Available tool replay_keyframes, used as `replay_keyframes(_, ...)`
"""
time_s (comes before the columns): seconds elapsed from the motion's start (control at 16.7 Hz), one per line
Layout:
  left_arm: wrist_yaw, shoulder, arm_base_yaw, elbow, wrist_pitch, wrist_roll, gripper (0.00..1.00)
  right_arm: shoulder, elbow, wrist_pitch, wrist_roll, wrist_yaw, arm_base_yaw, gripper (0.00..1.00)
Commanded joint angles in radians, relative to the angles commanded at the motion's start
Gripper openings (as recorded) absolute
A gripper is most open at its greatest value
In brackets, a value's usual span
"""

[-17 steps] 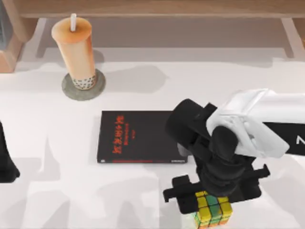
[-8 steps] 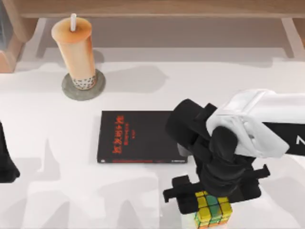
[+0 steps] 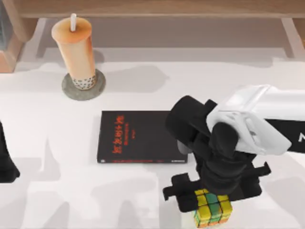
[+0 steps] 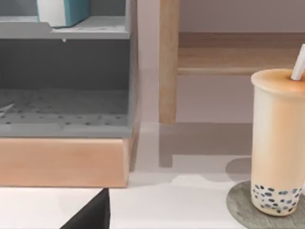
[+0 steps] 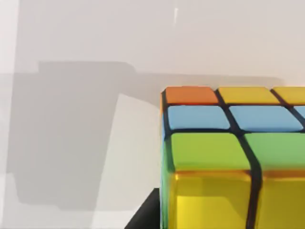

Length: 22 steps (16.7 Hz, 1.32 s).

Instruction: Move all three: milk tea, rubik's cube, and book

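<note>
The right gripper [image 3: 209,206] sits low right in the top view, directly over the rubik's cube [image 3: 212,209], and I cannot tell how its jaws stand or whether they have hold of the cube, since the black wrist covers them; the right wrist view puts the cube [image 5: 228,157] very close to the camera, resting on the white table [image 5: 86,119]. To my eye this is the grasping step on the cube, so of 3 things none looks finished. Just left of that arm, at the frame's centre, lies a black book [image 3: 136,137] with red lettering, which is the one wanted. The milk tea [image 3: 75,51] stands upright at upper left on a grey coaster [image 3: 97,88], well apart from both arms. In the left wrist view a light blue book [image 4: 64,12] stands on a grey shelf [image 4: 86,28], seemingly untouched. The left arm [image 3: 5,160] stays parked at the left edge
</note>
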<state>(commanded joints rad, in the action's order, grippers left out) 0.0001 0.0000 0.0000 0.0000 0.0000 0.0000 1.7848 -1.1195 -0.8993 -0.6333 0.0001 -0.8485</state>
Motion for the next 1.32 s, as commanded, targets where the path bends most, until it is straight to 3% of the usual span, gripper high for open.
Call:
replay_keyframes(0.54,0.0,0.0,0.0,0.0,0.0,0.0,1.0,-0.027,-0.05,-0.082,0.001,0.002,0.001,0.0)
replay_keyframes(0.72,0.0,0.0,0.0,0.0,0.0,0.0,1.0,-0.034,-0.113,-0.016,0.058,0.065,0.033,0.0)
replay_keyframes(0.96,0.0,0.0,0.0,0.0,0.0,0.0,1.0,-0.04,-0.246,0.218,0.199,0.192,0.103,0.0)
replay_keyframes(1.32,0.0,0.0,0.0,0.0,0.0,0.0,1.0,-0.051,-0.394,0.753,0.413,0.382,0.202,0.0)
